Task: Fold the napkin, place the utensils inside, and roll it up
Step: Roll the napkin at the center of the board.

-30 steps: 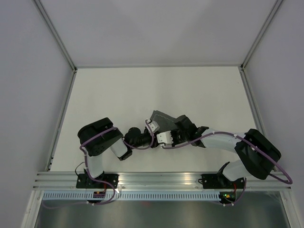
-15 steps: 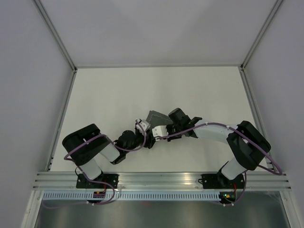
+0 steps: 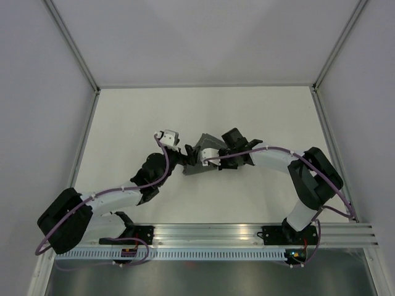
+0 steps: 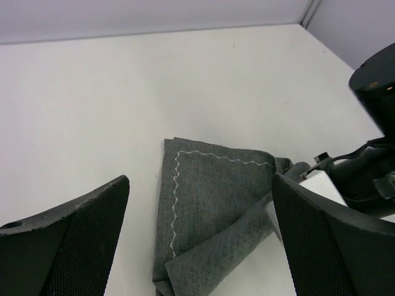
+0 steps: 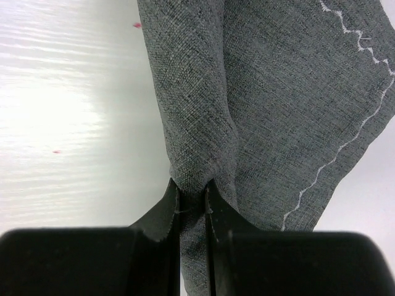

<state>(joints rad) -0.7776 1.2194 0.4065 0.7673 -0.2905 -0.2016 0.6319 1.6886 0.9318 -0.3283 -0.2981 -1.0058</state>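
Note:
The napkin (image 3: pixel 196 169) lies folded and bunched, dark grey with a pale zigzag hem, near the table's middle. My left gripper (image 3: pixel 184 155) hangs at its left edge. In the left wrist view the left gripper (image 4: pixel 200 182) stands wide open, the napkin (image 4: pixel 210 203) lying flat between and below its fingers (image 4: pixel 74 234), untouched. My right gripper (image 3: pixel 201 155) reaches in from the right. In the right wrist view the right gripper (image 5: pixel 192 192) is shut on a raised fold of the napkin (image 5: pixel 278 92). The utensils are out of view.
The white table (image 3: pixel 247 111) is bounded by grey walls and metal frame posts (image 3: pixel 80 61). An aluminium rail (image 3: pixel 203 233) runs along the near edge by the arm bases. The right arm's black wrist (image 4: pixel 370 166) sits close on the right in the left wrist view.
The left gripper has opened wide and let go of the cloth; its arm stretched out, elbow swinging left. The right gripper carried its pinched fold slightly farther away.

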